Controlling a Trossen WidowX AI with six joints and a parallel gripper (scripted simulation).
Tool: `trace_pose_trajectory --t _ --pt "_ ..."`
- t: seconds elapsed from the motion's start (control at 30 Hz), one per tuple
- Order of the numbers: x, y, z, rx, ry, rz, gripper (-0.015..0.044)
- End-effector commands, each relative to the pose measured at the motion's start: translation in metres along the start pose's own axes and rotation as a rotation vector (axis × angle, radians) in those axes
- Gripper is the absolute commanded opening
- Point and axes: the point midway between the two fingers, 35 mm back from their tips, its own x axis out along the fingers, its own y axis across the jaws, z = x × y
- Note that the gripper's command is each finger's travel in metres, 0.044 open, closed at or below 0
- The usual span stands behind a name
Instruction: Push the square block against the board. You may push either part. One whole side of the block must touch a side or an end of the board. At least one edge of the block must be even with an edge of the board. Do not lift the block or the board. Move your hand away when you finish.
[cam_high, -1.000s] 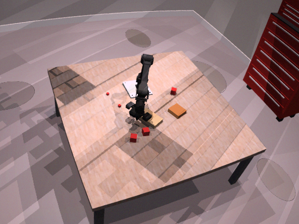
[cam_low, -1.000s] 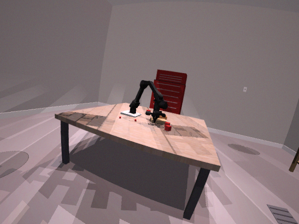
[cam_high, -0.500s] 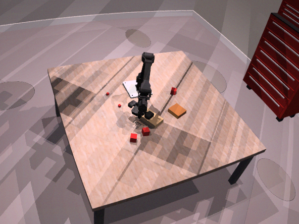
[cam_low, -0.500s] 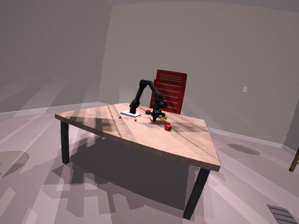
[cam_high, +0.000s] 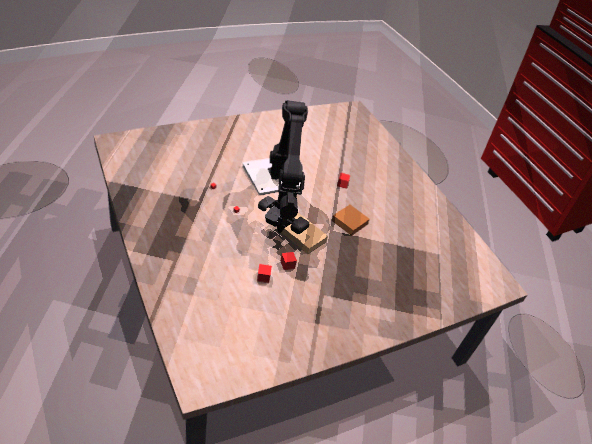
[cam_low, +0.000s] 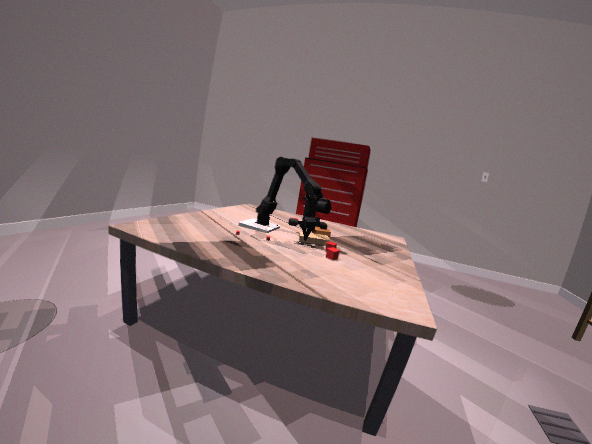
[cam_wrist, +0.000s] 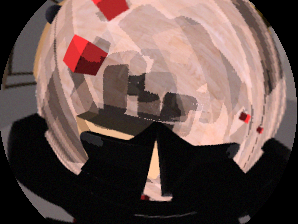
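Observation:
The orange square block (cam_high: 351, 220) (cam_low: 323, 231) lies flat on the table. The tan board (cam_high: 311, 239) (cam_low: 320, 240) (cam_wrist: 107, 129) lies flat beside it, with a strip of table between them in the top view. My gripper (cam_high: 280, 229) (cam_low: 306, 238) (cam_wrist: 157, 126) is shut and empty, pointing down at the board's side away from the block. Its tips look low, close to the table. Whether they touch the board I cannot tell. The hand hides part of the board, and the block is not visible in the wrist view.
Two red cubes (cam_high: 289, 260) (cam_high: 264, 273) stand just past the board toward the table's front. Another red cube (cam_high: 344, 180) stands behind the orange block. Two small red objects (cam_high: 213, 185) (cam_high: 236, 209) lie left of the arm, near its white base plate (cam_high: 256, 175).

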Motion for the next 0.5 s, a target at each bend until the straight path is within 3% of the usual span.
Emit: trace_pose_trajectory --t 0.0,0.47 --pt "0.004 -0.001 -0.004 -0.001 0.018 -0.008 0.0" --pt "0.004 0.001 0.019 -0.001 0.016 -0.008 0.0"
